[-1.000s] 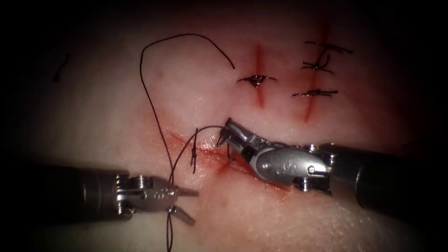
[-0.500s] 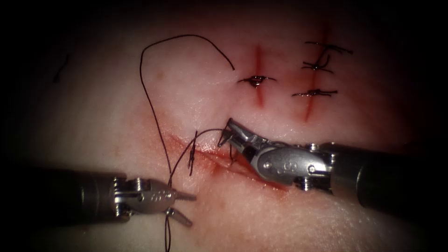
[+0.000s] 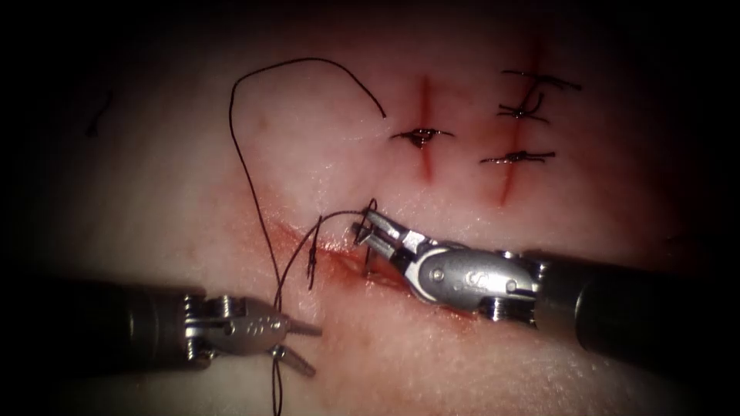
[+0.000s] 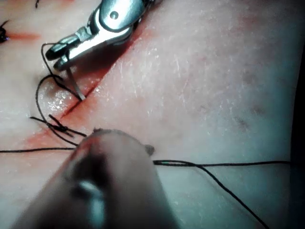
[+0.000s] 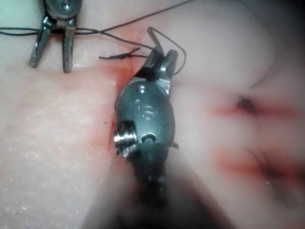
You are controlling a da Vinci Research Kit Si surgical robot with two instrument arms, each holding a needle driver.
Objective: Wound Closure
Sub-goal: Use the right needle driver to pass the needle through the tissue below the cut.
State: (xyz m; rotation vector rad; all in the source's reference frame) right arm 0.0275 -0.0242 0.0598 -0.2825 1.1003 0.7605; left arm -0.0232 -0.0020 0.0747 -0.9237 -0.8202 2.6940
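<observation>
The right tool (image 3: pixel 370 231) has its jaws open around the needle (image 3: pixel 368 258) near its upper end, with the lower end standing in the cut (image 3: pixel 339 250) of the tissue (image 3: pixel 462 362). The left tool (image 3: pixel 304 347) is waiting with jaws apart, holding nothing, thread (image 3: pixel 247 169) crossing between them. Risk, as judged: the needle twisting between the jaws and tearing the wet, reddened edge.

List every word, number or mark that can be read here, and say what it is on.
Right tool: raised marks on its metal body, too blurred to read.
Left tool: tiny marks on its body, unreadable.
Tissue, thread: no writing.
The right tool has its jaws open around the needle near its upper end; the lower end sits in the tissue at the cut. The left tool is open and holds nothing.
</observation>
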